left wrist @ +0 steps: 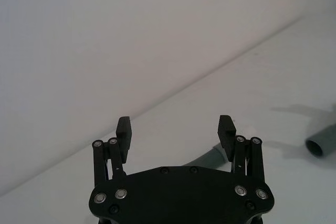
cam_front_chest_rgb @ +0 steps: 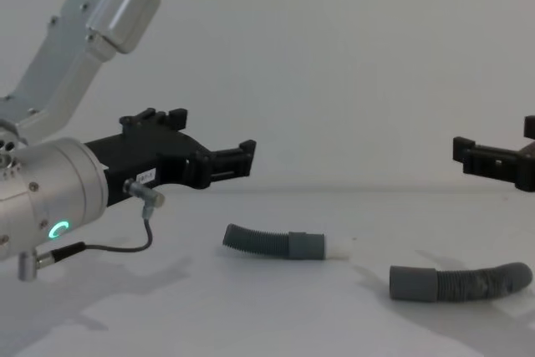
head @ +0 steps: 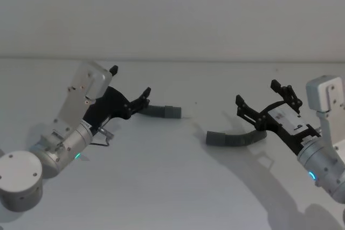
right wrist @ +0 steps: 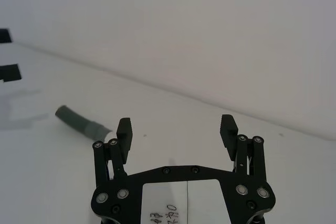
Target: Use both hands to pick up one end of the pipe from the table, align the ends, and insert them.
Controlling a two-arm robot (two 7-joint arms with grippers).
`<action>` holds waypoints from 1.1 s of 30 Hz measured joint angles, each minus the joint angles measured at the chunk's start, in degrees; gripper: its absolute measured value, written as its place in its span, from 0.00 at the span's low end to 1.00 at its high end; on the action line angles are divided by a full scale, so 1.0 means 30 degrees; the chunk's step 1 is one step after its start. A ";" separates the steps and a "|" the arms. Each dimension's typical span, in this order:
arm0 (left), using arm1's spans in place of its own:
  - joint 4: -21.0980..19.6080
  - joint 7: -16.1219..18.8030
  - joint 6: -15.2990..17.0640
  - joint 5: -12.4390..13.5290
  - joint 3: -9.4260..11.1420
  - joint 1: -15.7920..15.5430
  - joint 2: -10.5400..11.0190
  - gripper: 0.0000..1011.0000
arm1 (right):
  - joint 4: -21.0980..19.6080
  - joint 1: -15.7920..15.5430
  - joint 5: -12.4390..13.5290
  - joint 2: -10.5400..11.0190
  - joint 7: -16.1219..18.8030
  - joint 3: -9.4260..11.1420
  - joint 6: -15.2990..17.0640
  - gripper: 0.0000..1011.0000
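Though unjoined, pipe [cam_front_chest_rgb: 261, 242] on table [cam_front_chest_rgb: 251, 319].

Plain pale backdrop
A blank white wall [head: 172, 9] (softly, evenly lit) rises straight behind the matte white table [head: 161, 187].

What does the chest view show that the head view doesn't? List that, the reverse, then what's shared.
Chest view: the white plug tip on the cuff of the left hose piece, and the left pincer hanging clear above the table. Head view: the right pincer whole, open, with its silver arm. Both: the left pincer open, and the left hose piece and the right hose piece lying apart, ungrasped.
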 joint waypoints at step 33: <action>0.5482 -0.8861 -0.1853 0.2156 0.3346 -0.5838 0.0824 0.99 | 0.4897 0.5943 -0.0759 0.4555 1.0828 -0.2939 -0.0446 0.99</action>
